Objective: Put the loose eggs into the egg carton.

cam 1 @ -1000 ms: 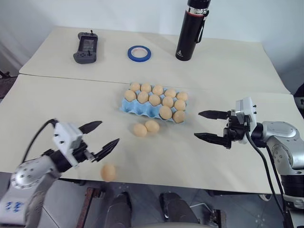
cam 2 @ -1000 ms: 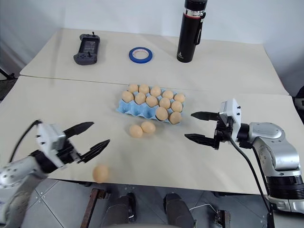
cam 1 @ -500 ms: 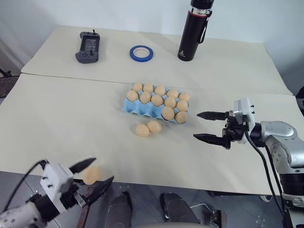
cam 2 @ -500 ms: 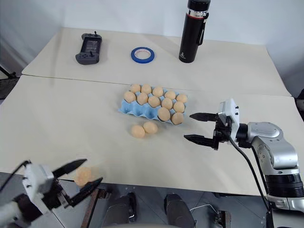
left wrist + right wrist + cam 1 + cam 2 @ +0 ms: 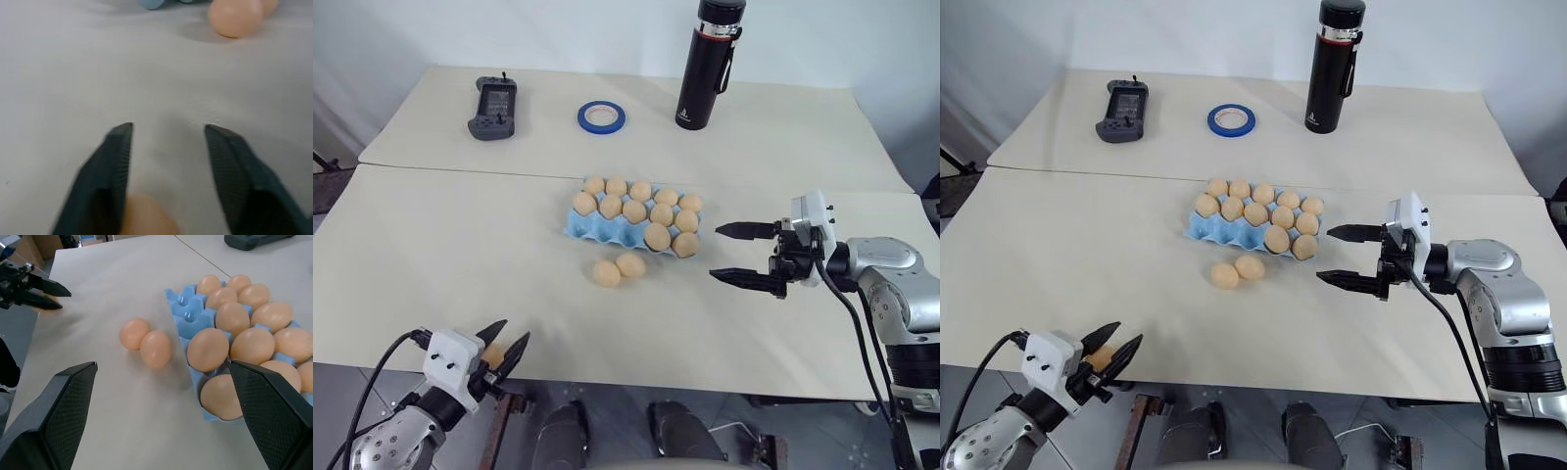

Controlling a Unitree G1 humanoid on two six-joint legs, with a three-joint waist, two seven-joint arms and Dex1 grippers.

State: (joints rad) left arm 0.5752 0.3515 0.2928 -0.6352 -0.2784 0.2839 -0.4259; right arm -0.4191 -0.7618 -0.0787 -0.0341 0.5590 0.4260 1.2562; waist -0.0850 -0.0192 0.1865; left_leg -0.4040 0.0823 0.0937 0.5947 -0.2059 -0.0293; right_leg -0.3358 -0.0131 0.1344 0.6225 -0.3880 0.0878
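At the desk's (image 5: pixel 431 245) near left edge, the left hand (image 5: pixel 499 351) is narrowed around one egg (image 5: pixel 1100 356). The right hand (image 5: pixel 729 253) hovers wide and empty right of the egg carton (image 5: pixel 579 224); two loose eggs (image 5: pixel 618 269) lie just near it.

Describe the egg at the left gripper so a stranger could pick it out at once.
Start at the light blue egg carton in the middle of the table, then drop to the table's near edge on the robot's left. There one pale tan egg sits between the black fingers of the left gripper. It lies alone, far from the two loose eggs touching beside the carton.
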